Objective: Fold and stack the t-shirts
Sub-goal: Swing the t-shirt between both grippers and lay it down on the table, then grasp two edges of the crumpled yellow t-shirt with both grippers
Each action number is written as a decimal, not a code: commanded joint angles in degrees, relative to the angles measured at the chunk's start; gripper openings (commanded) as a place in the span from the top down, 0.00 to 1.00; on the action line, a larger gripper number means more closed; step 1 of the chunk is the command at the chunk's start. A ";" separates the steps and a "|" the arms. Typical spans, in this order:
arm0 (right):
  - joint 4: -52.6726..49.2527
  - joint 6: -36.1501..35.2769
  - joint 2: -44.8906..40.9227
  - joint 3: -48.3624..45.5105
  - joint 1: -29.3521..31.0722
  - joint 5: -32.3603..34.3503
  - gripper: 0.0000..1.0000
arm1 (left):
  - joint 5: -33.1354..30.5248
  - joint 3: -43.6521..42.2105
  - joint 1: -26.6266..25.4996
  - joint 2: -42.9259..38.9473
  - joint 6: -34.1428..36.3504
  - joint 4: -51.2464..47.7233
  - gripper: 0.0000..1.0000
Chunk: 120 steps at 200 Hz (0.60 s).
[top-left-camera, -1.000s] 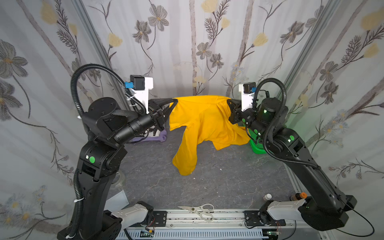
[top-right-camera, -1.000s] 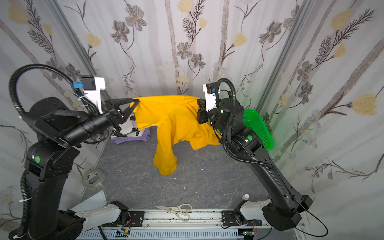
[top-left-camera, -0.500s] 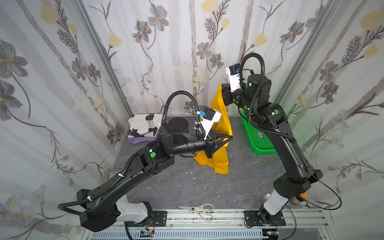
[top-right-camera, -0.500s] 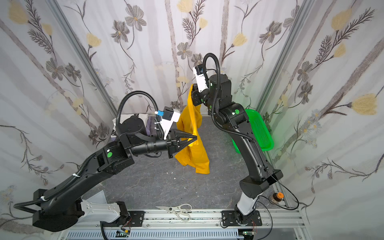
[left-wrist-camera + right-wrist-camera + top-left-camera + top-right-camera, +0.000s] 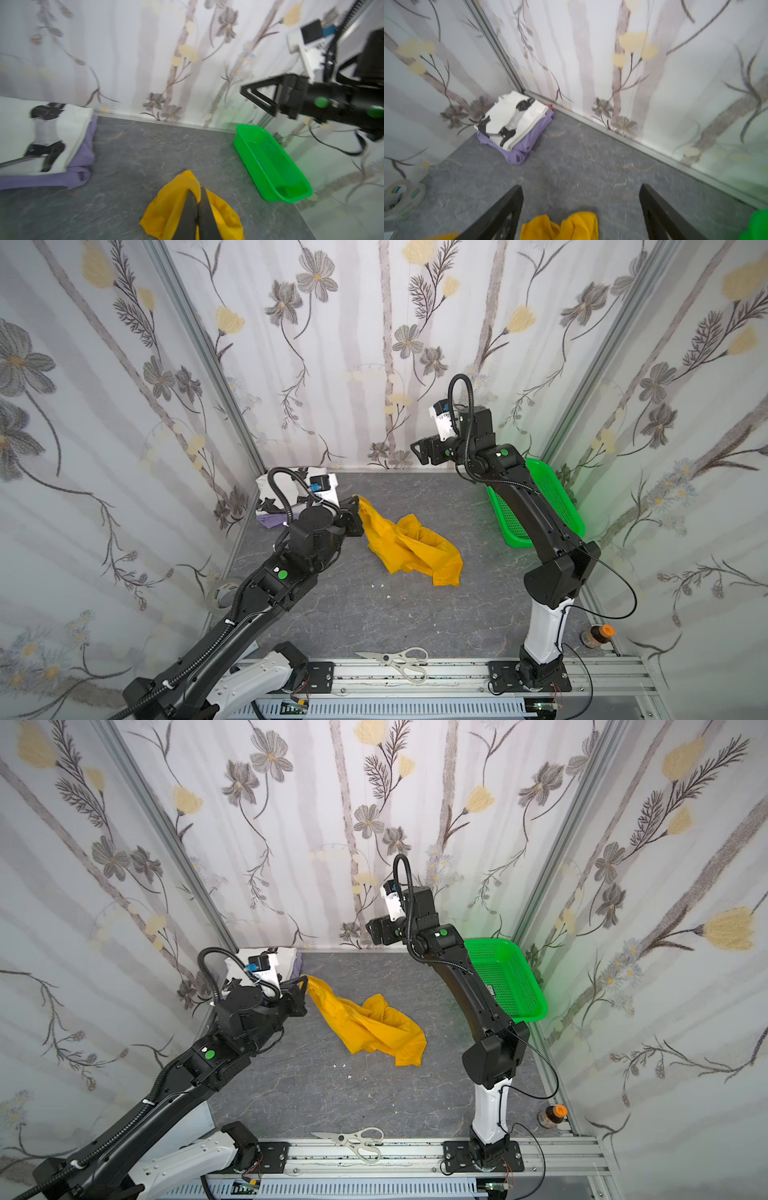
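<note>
Lavender under white is how the far left corner reads. The lavender t-shirt [image 5: 527, 141] lies folded at the bottom and the white printed t-shirt [image 5: 512, 116] lies folded on top of it, both against the wall.

Just beside that stack, my left claw [image 5: 356, 504] is clamped tight on one edge of the mustard-yellow t-shirt [image 5: 409, 549]. The rest of that shirt trails rightward in a crumpled heap on the grey tabletop [image 5: 374, 614], near the middle.

Further right, my right claw [image 5: 417, 452] hangs high near the back wall, its jaws spread wide with nothing in them. Beyond it, the green basket [image 5: 557, 497] leans against the right wall.

As I judge it, the step in hand is to spread the yellow shirt flat before folding. To do that well, I should keep my left pinch firm. My right claw should come down onto the matching edge of the heap and take a single layer, not a bunch. Then both claws can draw apart and lay the cloth smooth, clear of the stack.

- T-shirts: three, two folded and stacked, one loose.
- Claws: two.
- Tape roll [image 5: 220, 595]: one, at the left edge.
- Scissors [image 5: 395, 659]: one pair, on the front rail.
- Basket: one.
- Orange-capped bottle [image 5: 596, 635]: one, at the front right.
</note>
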 commanded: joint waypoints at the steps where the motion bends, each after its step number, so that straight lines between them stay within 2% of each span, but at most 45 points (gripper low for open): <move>1: 3.71 0.00 -11.97 -19.08 2.36 6.23 0.10 | -4.08 -0.46 6.02 -1.24 -1.11 -0.47 1.00; 13: 9.30 2.08 -20.84 -33.72 3.96 7.65 0.10 | -0.46 -0.28 9.08 -0.58 -1.10 -0.28 1.00; 26: 13.91 5.36 -29.92 -46.91 4.71 6.21 0.10 | 2.43 -0.06 11.12 0.33 -1.64 0.07 1.00; 54: 14.93 10.61 -40.34 -64.05 12.28 6.85 0.12 | 5.10 -0.42 12.73 2.10 -3.01 0.82 1.00; 70: 17.51 14.96 -40.52 -70.64 16.54 4.06 0.16 | 6.55 -0.81 13.15 3.05 -3.52 1.96 1.00; 75: 18.77 16.57 -39.80 -72.43 19.53 3.63 0.19 | 6.78 -0.84 13.22 3.41 -3.71 2.14 1.00; 103: 22.47 25.09 -32.44 -74.67 23.35 2.31 0.48 | 7.67 -0.58 13.74 4.60 -4.42 2.70 1.00; 120: 22.06 27.97 -28.24 -74.05 24.37 4.62 0.50 | 8.05 -0.62 13.93 4.44 -4.33 2.88 1.00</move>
